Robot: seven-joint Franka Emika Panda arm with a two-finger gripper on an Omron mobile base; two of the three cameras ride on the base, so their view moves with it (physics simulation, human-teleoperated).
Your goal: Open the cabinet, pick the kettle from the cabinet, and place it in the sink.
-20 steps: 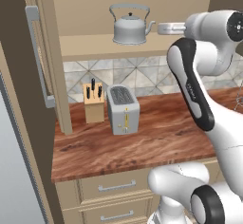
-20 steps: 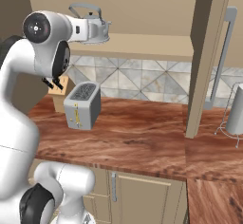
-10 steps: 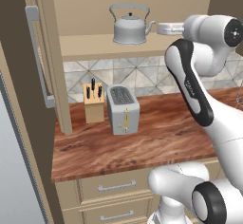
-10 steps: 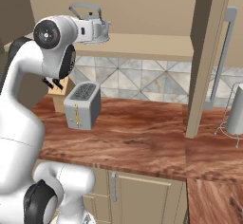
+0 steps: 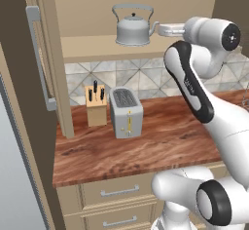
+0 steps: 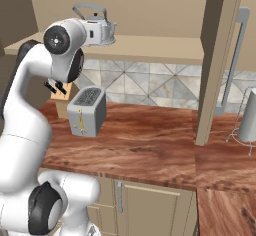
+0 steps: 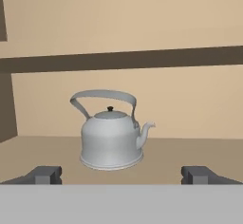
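Note:
The silver-grey kettle (image 5: 132, 27) (image 6: 99, 24) stands upright on the bottom shelf of the beige cabinet (image 5: 92, 49), whose two doors are swung open. My gripper (image 5: 162, 28) hovers short of the kettle at shelf height, and the two do not touch. In the hand view the kettle (image 7: 111, 140) sits centred ahead, spout to the right. The gripper (image 7: 122, 175) is open, with its fingertips (image 7: 45, 174) spread wide in front of the kettle and nothing between them. The sink is out of view.
The left cabinet door (image 5: 22, 83) with its silver bar handle (image 5: 40, 58) juts out; the right door (image 6: 220, 65) does too. A toaster (image 5: 126, 111) and knife block (image 5: 96, 105) stand on the wooden counter (image 5: 146, 148). A silver cylinder (image 6: 248, 116) stands far right.
My hand has moved a little forward toward the kettle, still short of it. The kettle has not moved.

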